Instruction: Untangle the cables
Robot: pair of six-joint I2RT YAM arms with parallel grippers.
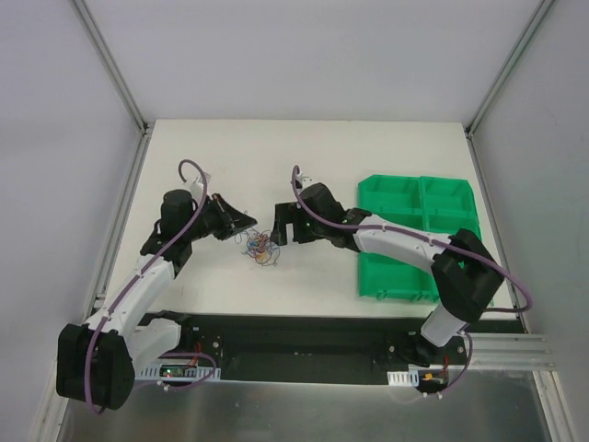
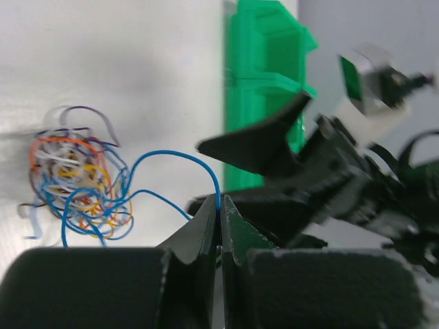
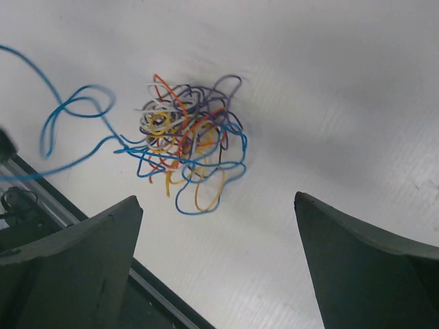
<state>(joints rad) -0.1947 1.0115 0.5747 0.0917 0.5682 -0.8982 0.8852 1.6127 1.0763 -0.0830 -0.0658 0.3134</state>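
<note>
cables (image 1: 260,249) knotted | left tool (image 2: 220,202) pinches blue strand (image 2: 175,152), only left wrist shows | right tool (image 3: 216,199) wide, empty

From above, I can't separate strands in the cable knot (image 1: 260,247); left of it, the blue cable (image 3: 75,115) blurs and leaves my right wrist frame.

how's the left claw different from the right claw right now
The left claw is shut; the right claw stands wide open. The left claw pinches a blue cable that leads out of the knot of cables; the right claw holds nothing, with the knot in view beyond its fingers. Both are black two-finger claws close to the knot.
</note>
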